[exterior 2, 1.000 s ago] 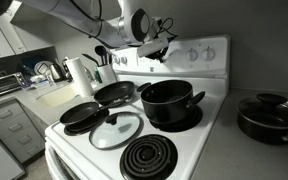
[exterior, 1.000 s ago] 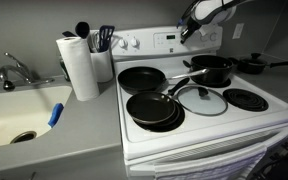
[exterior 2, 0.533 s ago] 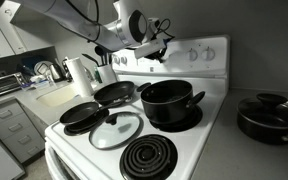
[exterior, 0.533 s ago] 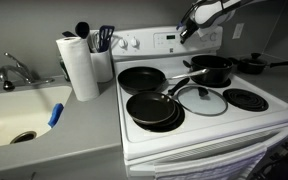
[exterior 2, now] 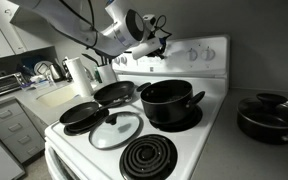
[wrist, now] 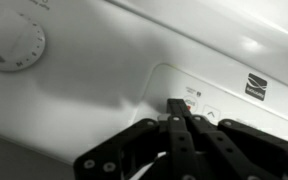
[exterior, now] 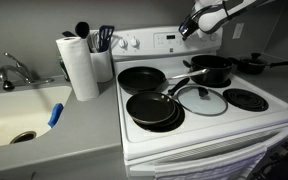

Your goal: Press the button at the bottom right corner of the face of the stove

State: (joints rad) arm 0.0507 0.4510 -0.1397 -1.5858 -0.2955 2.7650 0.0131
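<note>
Stove face, the long white upright control panel with round white knobs, stands at the back of the wide white stove, behind black frying pans on the white top. The black Robotiq gripper is up against it, fingers pinched together with nothing between them, making one blunt point. In the wrist view that point sits at the left edge of the inset keypad, by a small red-marked key; whether it touches I cannot tell. The step in hand looks like pressing the button. Next, I judge, the tip must back away from the panel.
</note>
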